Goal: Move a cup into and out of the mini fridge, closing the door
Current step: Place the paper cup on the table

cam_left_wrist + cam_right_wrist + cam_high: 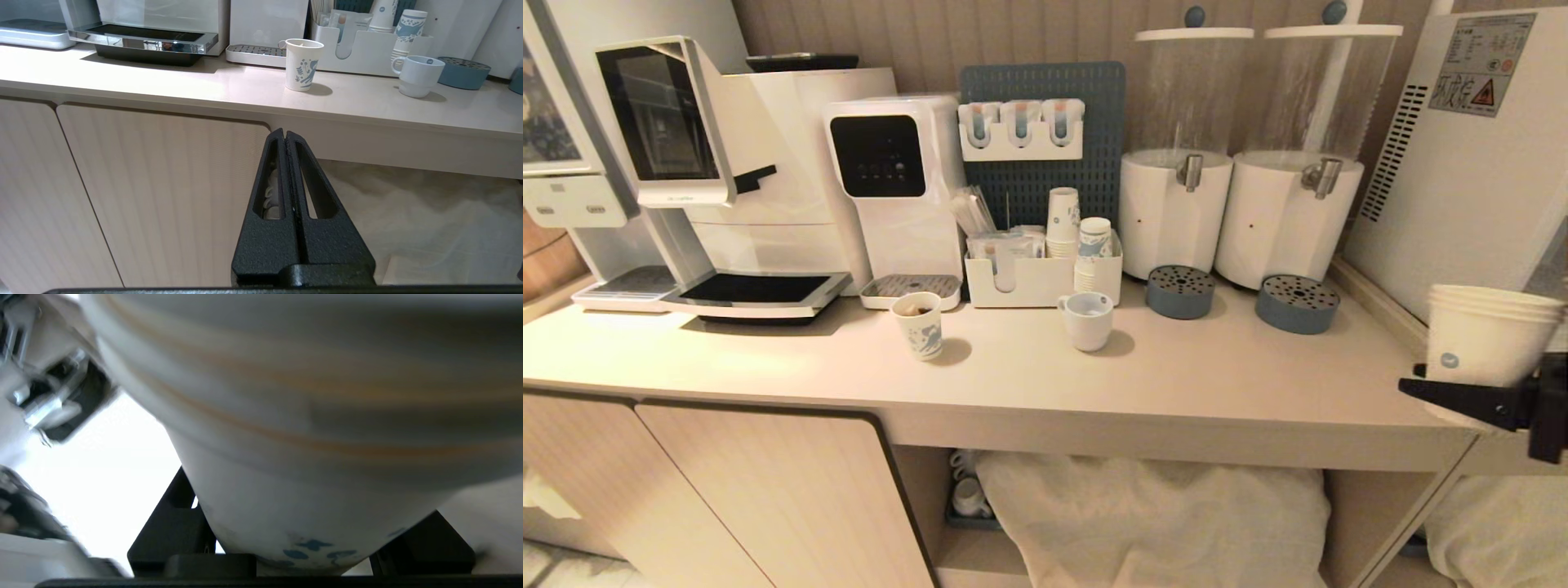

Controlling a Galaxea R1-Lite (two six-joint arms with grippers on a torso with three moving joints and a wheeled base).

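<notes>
- The cup [1490,335], white paper with several layered rims at its top and a small blue mark on the side facing the head camera, stood upright in the grip of the right end effector [1499,392], above the counter's [1176,376] right end.
- In the right wrist view the cup [310,465] filled most of the frame, with blue print near its base and black fingers [171,531] closed against both its sides.
- The mini fridge [1470,180], a white box with side vent slots and a warning sticker, stood at the counter's right end, just behind the held cup; its door was not visible.
- The left end effector [286,196] hung below the counter's front edge, before a cabinet door [163,192], its fingers pressed together and holding nothing.
- A shorter blue-printed paper cup [919,325] and a white mug [1086,320] stood near the middle of the counter, well apart from the held cup.
</notes>
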